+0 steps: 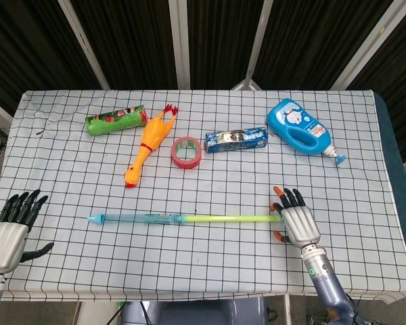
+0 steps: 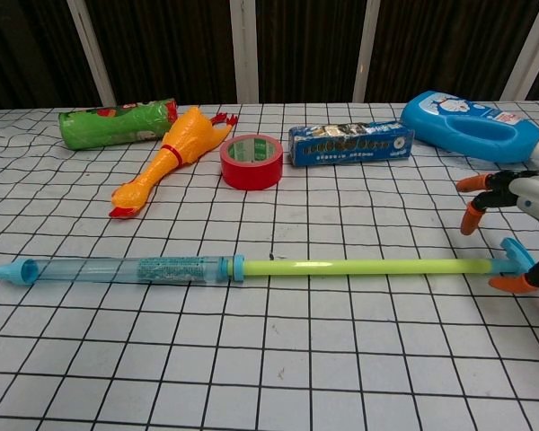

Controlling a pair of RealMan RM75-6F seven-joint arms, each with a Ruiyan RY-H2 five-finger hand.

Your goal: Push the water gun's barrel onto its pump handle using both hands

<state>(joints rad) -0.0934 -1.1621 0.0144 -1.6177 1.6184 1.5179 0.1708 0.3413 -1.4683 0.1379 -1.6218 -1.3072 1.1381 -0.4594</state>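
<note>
The water gun lies left to right on the checked cloth. Its clear blue barrel is on the left, and the yellow-green pump rod is drawn far out to the right. My right hand hovers over the blue T-handle with fingers spread, thumb on the near side and the other fingers on the far side. The head view hides the handle under the hand. My left hand is open at the front left edge, well apart from the barrel's tip.
Along the back stand a green packet, an orange rubber chicken, a red tape roll, a blue box and a blue bottle. The table's front edge runs close behind both hands.
</note>
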